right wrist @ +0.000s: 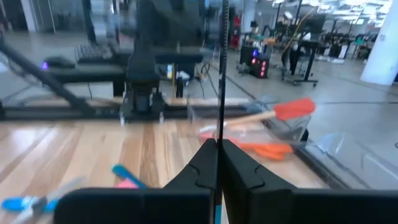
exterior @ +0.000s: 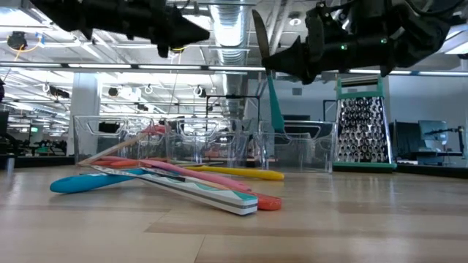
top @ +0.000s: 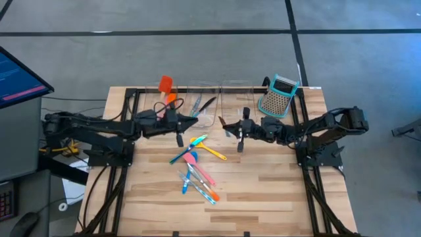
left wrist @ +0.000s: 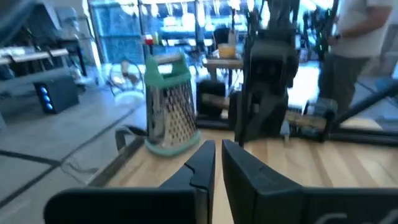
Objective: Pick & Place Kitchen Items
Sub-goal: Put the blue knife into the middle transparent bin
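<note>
Right gripper (top: pixel 224 123) pinches a slim utensil (right wrist: pixel 221 74) above the table (top: pixel 276 184); left gripper (top: pixel 195 120) nearly closed, empty.

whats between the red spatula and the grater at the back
In the high view, clear bins stand between them, one holding a black utensil.

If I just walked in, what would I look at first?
Probably the bright pile of plastic utensils, pink, blue, yellow and orange, lying criss-crossed on the middle of the wooden table. Next, the shiny teal-and-grey box grater standing at the far right corner. Above the table hang the two dark arms: the right gripper pinches a thin upright utensil, and the left gripper is empty, its fingers nearly together.
</note>
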Robot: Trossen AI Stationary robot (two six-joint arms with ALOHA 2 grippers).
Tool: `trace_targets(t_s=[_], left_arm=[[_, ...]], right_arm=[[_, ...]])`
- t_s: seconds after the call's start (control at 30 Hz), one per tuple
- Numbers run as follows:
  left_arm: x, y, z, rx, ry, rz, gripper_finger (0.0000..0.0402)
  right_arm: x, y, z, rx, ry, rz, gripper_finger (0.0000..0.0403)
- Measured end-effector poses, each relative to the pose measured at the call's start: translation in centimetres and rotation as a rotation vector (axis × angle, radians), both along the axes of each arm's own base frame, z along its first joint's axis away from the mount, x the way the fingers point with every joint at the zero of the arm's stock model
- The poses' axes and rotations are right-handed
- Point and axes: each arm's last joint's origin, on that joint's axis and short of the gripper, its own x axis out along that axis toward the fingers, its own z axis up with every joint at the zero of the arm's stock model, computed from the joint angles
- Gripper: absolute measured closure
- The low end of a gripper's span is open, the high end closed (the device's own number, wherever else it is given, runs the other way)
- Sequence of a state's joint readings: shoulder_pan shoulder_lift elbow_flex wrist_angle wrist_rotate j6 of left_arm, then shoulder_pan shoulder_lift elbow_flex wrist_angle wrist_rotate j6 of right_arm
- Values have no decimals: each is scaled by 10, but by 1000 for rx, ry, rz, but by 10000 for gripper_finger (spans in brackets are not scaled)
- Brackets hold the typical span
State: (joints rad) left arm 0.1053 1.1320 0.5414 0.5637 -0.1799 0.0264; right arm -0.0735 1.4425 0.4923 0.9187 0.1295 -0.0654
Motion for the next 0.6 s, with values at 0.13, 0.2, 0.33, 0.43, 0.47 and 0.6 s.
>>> trace_targets(t_s=[0.13,0.2,0.33,0.43,0.47,0.6], left_arm=[[4,11,-8,-17,27,18,387],[7,14,-12,-19,34,29,389],[14,16,-21,-62,43,32,389],[18,16,-28,-98,53,34,389],[20,17,-30,-113,56,34,388],[25,15,-35,-185,32,-27,368]], right_arm=[[0,1,3,9,-29,4,403],[0,4,3,10,-29,15,403],[1,10,3,12,-33,38,403],[1,13,4,12,-44,46,403],[1,13,4,12,-44,46,403],[1,13,4,12,-44,44,403]])
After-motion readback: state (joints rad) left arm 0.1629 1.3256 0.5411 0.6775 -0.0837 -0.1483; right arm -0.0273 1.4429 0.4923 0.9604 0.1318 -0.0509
